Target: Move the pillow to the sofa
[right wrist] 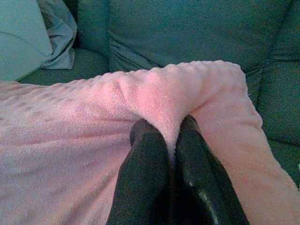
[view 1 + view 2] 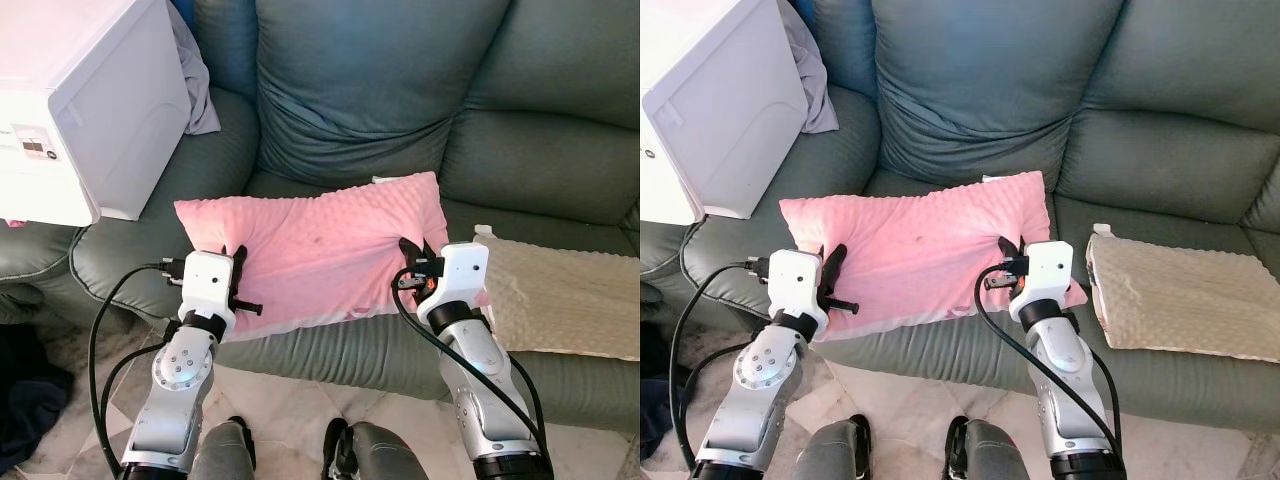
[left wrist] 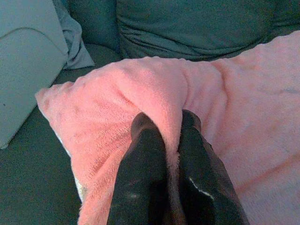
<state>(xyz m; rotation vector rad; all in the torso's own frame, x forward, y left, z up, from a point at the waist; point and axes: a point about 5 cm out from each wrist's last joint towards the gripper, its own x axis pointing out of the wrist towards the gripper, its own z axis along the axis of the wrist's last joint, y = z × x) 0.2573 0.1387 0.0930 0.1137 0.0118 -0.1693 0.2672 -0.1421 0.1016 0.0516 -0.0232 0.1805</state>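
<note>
A pink fuzzy pillow (image 2: 320,250) is held up above the front of the grey-green sofa seat (image 2: 130,260), its near edge hanging slightly over the seat's front. My left gripper (image 2: 238,262) is shut on a fold of the pillow's left side, and the fabric bunches between its black fingers (image 3: 143,140). On the pillow's right side my right gripper (image 2: 410,250) pinches another fold the same way; its fingers (image 1: 147,140) squeeze a ridge of pink cloth.
A white appliance box (image 2: 80,110) stands on the sofa's left end, with a grey cloth (image 2: 200,80) behind it. A beige textured mat (image 2: 560,300) lies on the seat to the right. The sofa back cushions (image 2: 370,80) rise behind the pillow. Tiled floor (image 2: 290,410) lies below.
</note>
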